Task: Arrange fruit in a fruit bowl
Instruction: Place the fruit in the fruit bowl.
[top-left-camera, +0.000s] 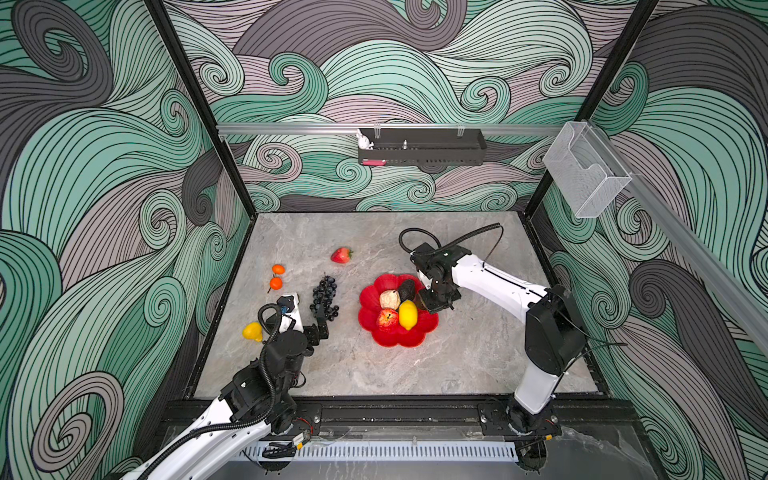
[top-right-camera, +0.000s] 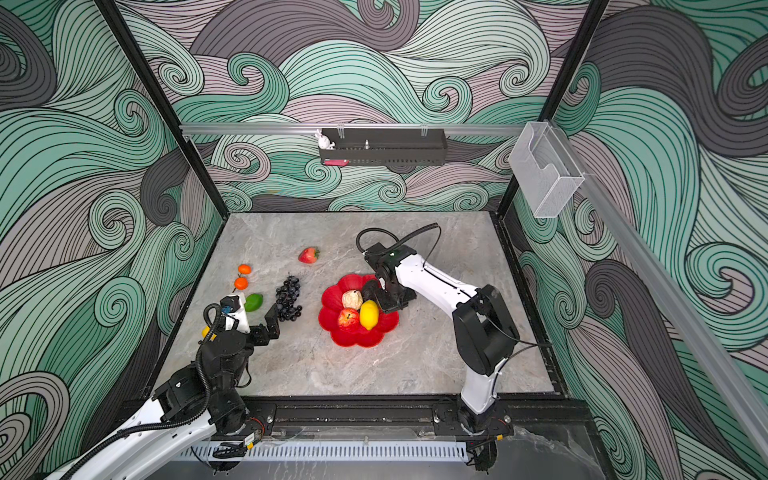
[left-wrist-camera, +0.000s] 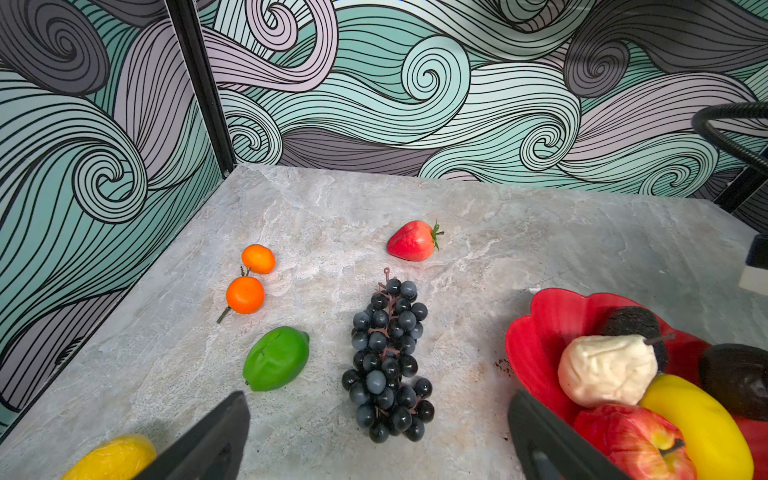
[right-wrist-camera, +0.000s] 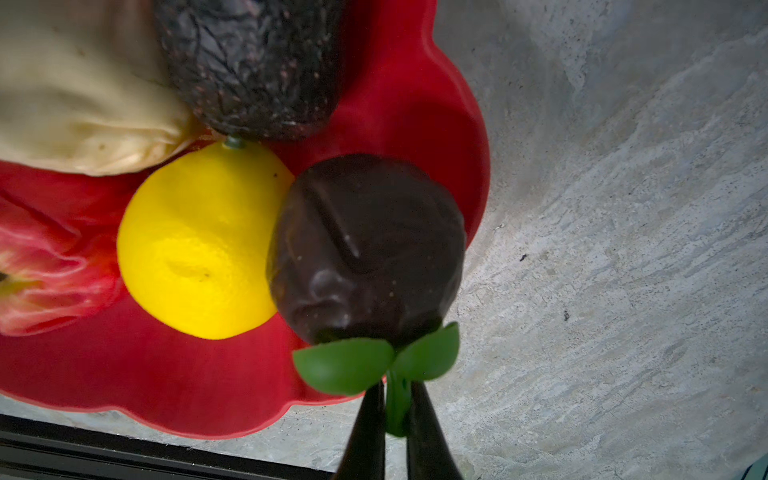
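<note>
Behind left arm (top-right-camera: 224, 347) — lemon (top-right-camera: 205, 331), mostly hidden

bowl (top-right-camera: 362, 340): apple (top-right-camera: 348, 319), lemon (top-right-camera: 369, 315) inside | grape bunch (top-right-camera: 288, 298), lime (top-right-camera: 254, 302): on table (top-right-camera: 374, 374)

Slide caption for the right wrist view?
Right claw pinching the leafy stem of a dark round fruit at the red bowl's edge, beside a lemon.
</note>
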